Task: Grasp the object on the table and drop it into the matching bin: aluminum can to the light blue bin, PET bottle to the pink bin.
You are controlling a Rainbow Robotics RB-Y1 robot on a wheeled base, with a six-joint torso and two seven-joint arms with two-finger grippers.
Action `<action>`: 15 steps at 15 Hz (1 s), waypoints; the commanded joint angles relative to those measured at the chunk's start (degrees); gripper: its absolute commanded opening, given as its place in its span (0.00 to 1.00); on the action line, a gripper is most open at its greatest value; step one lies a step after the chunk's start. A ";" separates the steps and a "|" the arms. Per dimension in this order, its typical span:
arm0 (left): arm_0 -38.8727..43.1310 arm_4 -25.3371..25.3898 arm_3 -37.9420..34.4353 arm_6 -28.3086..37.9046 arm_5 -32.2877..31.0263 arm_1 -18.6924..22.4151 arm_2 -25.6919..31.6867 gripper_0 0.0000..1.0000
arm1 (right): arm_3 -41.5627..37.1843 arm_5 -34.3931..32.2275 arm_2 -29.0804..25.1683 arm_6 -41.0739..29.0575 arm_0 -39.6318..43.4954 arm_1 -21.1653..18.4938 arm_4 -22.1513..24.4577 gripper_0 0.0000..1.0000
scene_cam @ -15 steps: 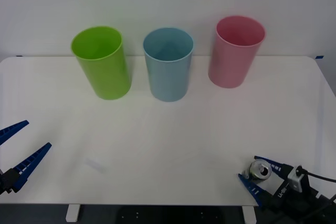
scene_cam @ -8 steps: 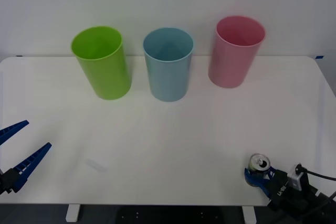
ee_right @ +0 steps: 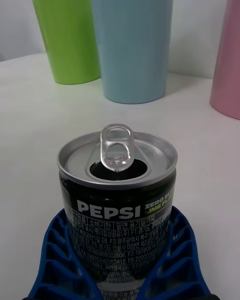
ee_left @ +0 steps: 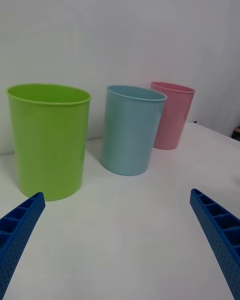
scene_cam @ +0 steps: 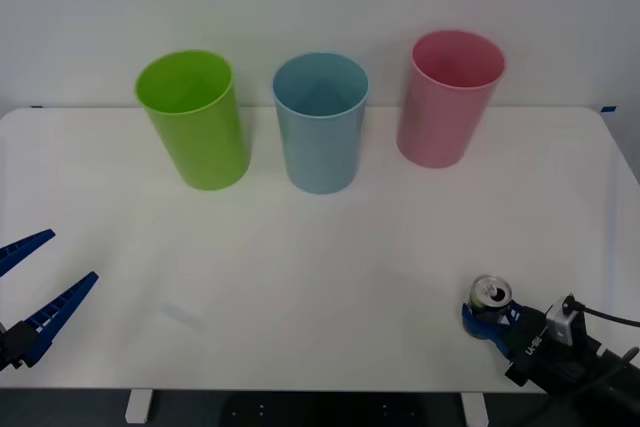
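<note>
While the left gripper (scene_cam: 35,292) waits with its blue fingers spread wide, far to the left of the can and holding nothing, the right gripper (scene_cam: 490,319) does the work. Its two blue ribbed fingers (ee_right: 60,260) are pressed against the sides of the Pepsi can (ee_right: 117,195), one on each side, low down on the can's body.

The can (scene_cam: 491,294) stands upright near the front edge of the white table (scene_cam: 320,247). Its shiny top shows, with the pull tab (ee_right: 116,147) sticking up over a dark hole. It looks like the can has been opened, so it may be empty or nearly so.

The light blue bin (scene_cam: 321,122) stands well away from the can, toward the back of the table and to the can's left. The pink bin (scene_cam: 448,97) is also far behind the can, and the lime green bin (scene_cam: 195,117) is the farthest from it. All three bins stand upright with their mouths open.

This can is probably very light. Its thin metal walls can dent if squeezed too hard, and its smooth sides can slip. The best place to hold it is around the round body, where the fingers are now, with a snug but gentle squeeze. It should stay upright on the way, in case some drink is left inside. The can belongs in the light blue bin.
</note>
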 commanded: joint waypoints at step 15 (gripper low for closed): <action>0.00 0.00 0.00 0.00 0.00 0.00 0.00 1.00 | -20.75 0.56 0.28 -22.18 -5.59 -3.70 -0.40 0.00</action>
